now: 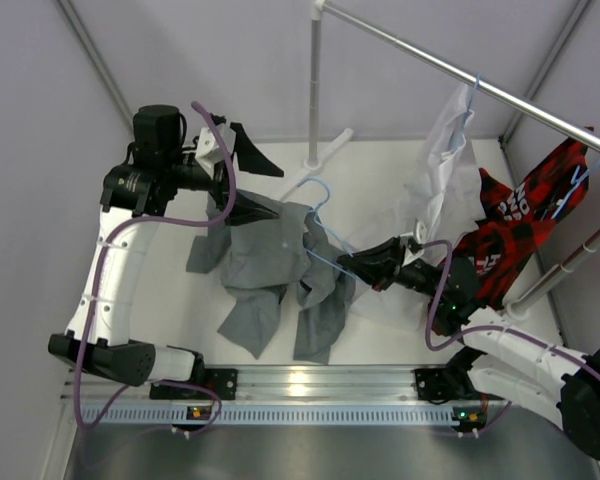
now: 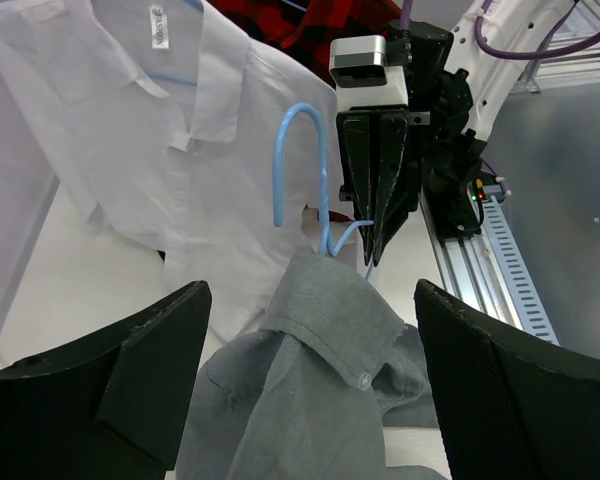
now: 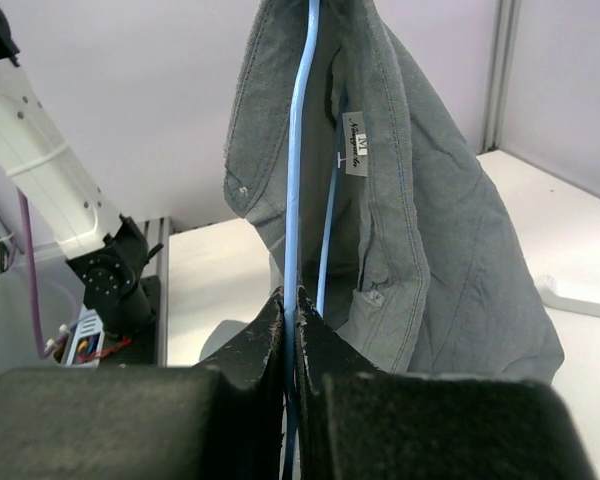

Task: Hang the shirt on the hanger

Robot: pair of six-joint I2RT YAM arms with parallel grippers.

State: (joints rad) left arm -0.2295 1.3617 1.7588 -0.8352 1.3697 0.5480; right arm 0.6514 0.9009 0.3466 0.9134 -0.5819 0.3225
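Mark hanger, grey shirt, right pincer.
hanger [image 2: 279,180]: left wrist view, on the left limb of the hook.
shirt [image 1: 270,262]: top view, on the body fabric lying on the table.
right pincer [image 2: 372,252]: left wrist view, at the fingertips shut on the hanger wire.

Three views for you: one overhead, two riding the wrists.
Your top camera looks down from above and behind the arm bases, taking in the whole table [image 1: 380,170]. Your left wrist camera looks out between the left gripper's fingers [image 2: 110,390], facing the right gripper [image 2: 373,255], near the grey shirt [image 2: 310,370] and blue hanger [image 2: 325,190]. Your right wrist camera looks along its own fingers [image 3: 250,340], very close. All three share shirt and hanger.
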